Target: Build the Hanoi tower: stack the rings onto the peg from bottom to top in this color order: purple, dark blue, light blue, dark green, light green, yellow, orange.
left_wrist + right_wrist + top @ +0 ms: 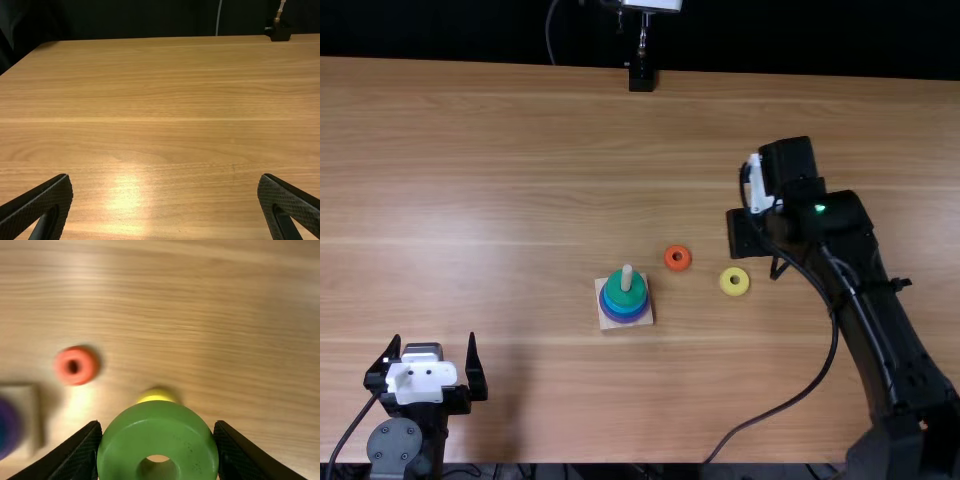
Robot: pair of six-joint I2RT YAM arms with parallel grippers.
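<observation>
light green ring (pixel 157 432) is held nearest the right wrist view's camera, pinched at opposite sides of its rim by the right gripper (pixel 158 426), whose fingers are parted only by the ring's width. the left gripper (pixel 434 336), lower left of the frame from above, is spread wide and holds nothing. near the centre of that frame, the base (pixel 606 324) is seen with its peg (pixel 627 278) upright; the dark green ring (pixel 616 291) is on top, with light blue (pixel 625 312) and purple (pixel 626 320) edges below; dark blue cannot be made out for certain. just right of the base and a little higher lies the orange ring (pixel 669 263); farther right, the yellow ring (pixel 726 284). the step in hand is judged to be the placing of light green, and it has yet to be threaded. it should be carried leftward across the frame, high enough for the peg's tip to be cleared, and held level. the hole should be centred over the peg before any lowering; if the rim is caught on the tip, a small lift and re-centring would be better than pressing. the fingers should be opened only once dark green is met squarely, then raised straight, so that the stack is not dragged.
</observation>
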